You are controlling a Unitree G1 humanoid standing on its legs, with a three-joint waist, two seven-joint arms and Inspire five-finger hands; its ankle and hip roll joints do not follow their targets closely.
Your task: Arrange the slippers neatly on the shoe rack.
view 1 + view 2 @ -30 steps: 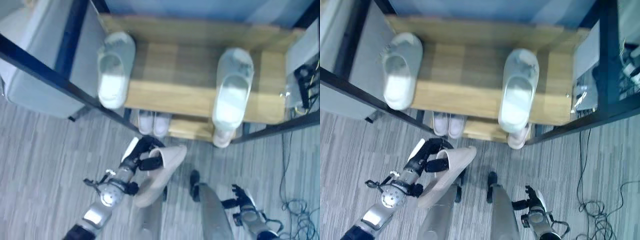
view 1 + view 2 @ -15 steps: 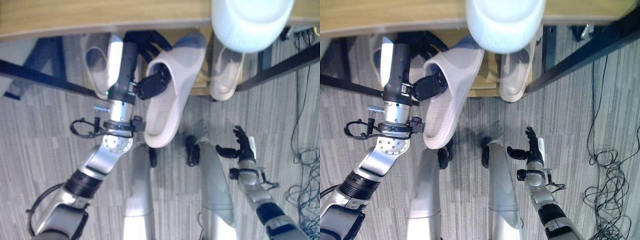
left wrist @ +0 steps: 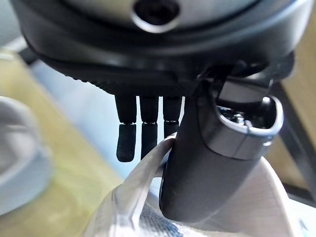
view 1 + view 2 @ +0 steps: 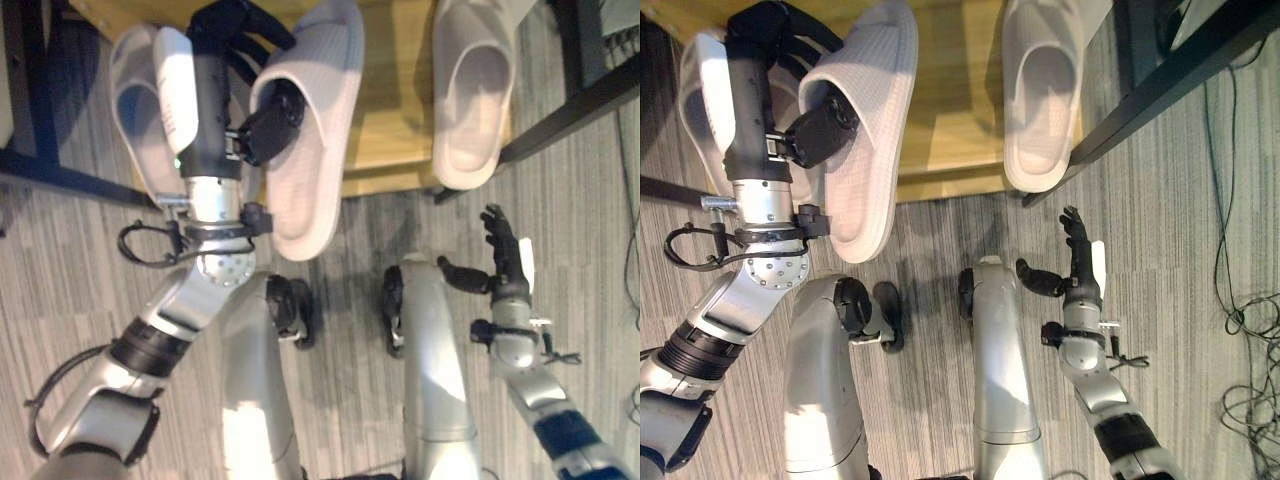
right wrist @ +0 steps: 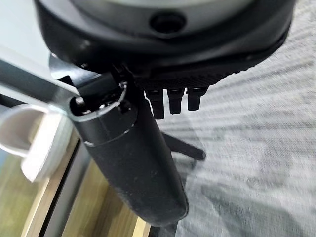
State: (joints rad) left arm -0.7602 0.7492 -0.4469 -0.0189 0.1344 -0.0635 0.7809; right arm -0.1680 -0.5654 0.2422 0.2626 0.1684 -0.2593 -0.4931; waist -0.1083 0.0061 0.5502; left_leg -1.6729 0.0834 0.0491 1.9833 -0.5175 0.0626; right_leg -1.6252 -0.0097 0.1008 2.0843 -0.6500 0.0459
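Note:
My left hand (image 4: 232, 45) is shut on a white slipper (image 4: 312, 130), thumb inside the opening and fingers round its edge. The slipper hangs toe-first over the low wooden shelf (image 4: 395, 120) of the shoe rack, its heel past the front edge. In the left wrist view the thumb (image 3: 217, 163) presses on the slipper's rim (image 3: 123, 207). A second white slipper (image 4: 137, 110) lies on the shelf just left of that hand. A third (image 4: 475, 90) lies at the shelf's right end, heel overhanging. My right hand (image 4: 503, 258) hangs open above the floor, holding nothing.
Black frame bars of the rack run at the right (image 4: 590, 100) and the left (image 4: 60, 175). Grey striped carpet (image 4: 80, 290) lies in front of the shelf. Loose cables (image 4: 1240, 330) trail on the floor at the far right.
The camera has tipped down toward the low shelf. My left hand has carried the slipper forward, from the shelf's front edge to further over the wood. The right hand stays open by the floor.

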